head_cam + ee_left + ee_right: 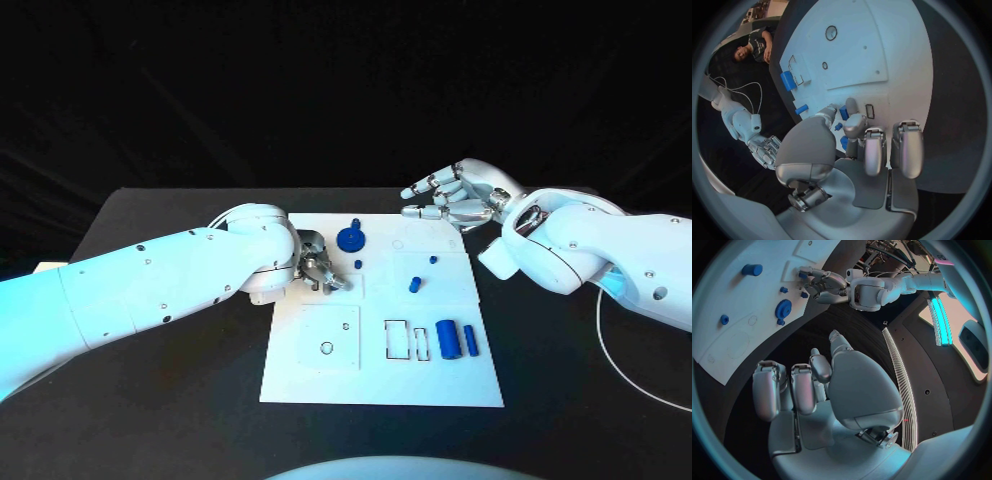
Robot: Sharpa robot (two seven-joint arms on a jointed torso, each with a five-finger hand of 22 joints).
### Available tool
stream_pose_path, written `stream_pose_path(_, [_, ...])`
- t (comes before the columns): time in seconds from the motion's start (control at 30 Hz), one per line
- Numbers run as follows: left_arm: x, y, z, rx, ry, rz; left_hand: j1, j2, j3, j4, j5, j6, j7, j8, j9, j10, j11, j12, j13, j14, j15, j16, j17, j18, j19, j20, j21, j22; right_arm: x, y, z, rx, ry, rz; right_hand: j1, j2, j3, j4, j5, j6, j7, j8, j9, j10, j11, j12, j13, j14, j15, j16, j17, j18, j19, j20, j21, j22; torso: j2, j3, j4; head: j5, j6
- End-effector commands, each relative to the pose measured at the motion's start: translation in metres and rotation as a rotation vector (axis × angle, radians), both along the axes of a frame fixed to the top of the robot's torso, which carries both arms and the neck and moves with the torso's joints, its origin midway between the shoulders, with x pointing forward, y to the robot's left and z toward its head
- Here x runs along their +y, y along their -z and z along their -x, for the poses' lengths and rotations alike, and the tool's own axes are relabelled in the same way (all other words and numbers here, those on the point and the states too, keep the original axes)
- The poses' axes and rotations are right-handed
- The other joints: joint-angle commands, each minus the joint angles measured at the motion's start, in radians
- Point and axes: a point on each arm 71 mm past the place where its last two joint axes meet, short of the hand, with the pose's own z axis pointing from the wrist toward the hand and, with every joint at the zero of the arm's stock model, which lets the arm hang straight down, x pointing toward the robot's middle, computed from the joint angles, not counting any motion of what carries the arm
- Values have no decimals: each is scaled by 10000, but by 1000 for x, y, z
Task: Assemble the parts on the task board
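Observation:
The white task board (382, 375) lies mid-table. My left hand (319, 272) is at the board's left edge, thumb and a finger pinching a small blue part (844, 112) low over the board. Close by are a blue gear (352, 239) and a small blue piece (358, 264). Further right are a blue peg (430, 259) and a short blue piece (414, 285). A blue cylinder (447, 340) and a blue bar (470, 341) lie near the right edge. My right hand (454, 195) hovers past the board's far right corner, fingers loosely bent and holding nothing.
Outlined slots (405, 341) and a panel with an oval hole (326, 348) mark the board's near half. Black table (159, 400) surrounds the board. A white cable (620, 360) trails over the table under my right arm.

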Motion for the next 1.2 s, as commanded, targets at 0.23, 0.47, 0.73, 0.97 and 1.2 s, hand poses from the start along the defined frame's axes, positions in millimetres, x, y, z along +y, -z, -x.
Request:
stream_pose_path(0.23, [5, -9, 0, -82, -27, 46, 87, -3, -224, 74, -14, 67, -5, 67, -22, 84, -9, 50, 0, 1053, -94, 30, 2634, -100, 796, -60, 28, 1968, 1, 1, 0, 27, -162, 27, -115, 18, -75, 14, -32, 59, 0, 59, 11, -36, -37, 41, -3, 548, -54, -40, 380, 143, -74, -25, -72, -8, -1, 0, -4, -7, 43])
stream_pose_path(0.47, [16, -39, -9, -299, 122, -89, 43, -112, -804, 348, -200, -155, 72, -11, -61, -196, 49, -383, -433, 1053, -60, 30, 2634, -2, 650, -46, -299, 1586, 1, 2, -2, 32, -129, 40, -115, 18, -75, 14, -32, 59, 0, 59, 11, -36, -37, 41, -3, 548, -54, -40, 380, 143, -74, -25, -72, -8, 1, 7, -13, 3, 97])
stream_pose_path(0.73, [30, -73, -32, -253, -404, 346, 450, -20, -1526, 494, -215, -947, 460, -648, -430, -1055, 383, -1506, -1616, 1053, 207, 30, 2634, 91, 484, 176, -664, 1206, 3, 2, -3, 41, -134, 45, -132, 16, -90, 20, -43, 58, 0, 59, 11, -36, -36, 43, -4, 549, -54, -42, 378, 143, -73, -26, -73, -8, 2, 2, 1, 23, 163])
stream_pose_path(0.97, [38, -78, -62, -245, -891, -30, 918, 146, -1870, 468, -174, -1172, 651, -1094, -778, -1269, 552, -1689, -1892, 1053, 361, 30, 2634, 131, 425, 333, -815, 1068, 5, 3, -4, 44, -169, 39, -136, 18, -96, 21, -45, 59, -1, 59, 11, -31, -37, 50, 1, 550, -55, -41, 382, 142, -71, -26, -73, -6, 14, -11, 2, 65, 238])
stream_pose_path(1.2, [41, -70, -81, -390, -1194, -753, 1077, 241, -2053, 494, -169, -935, 613, -1067, -854, -1217, 531, -1580, -1840, 1053, 357, 30, 2634, 135, 431, 355, -821, 1075, 7, 3, -5, 58, -223, 37, -136, 20, -97, 21, -43, 59, -1, 59, 11, -30, -37, 53, 3, 550, -55, -39, 384, 141, -67, -26, -70, 0, 49, -51, -37, 108, 274])
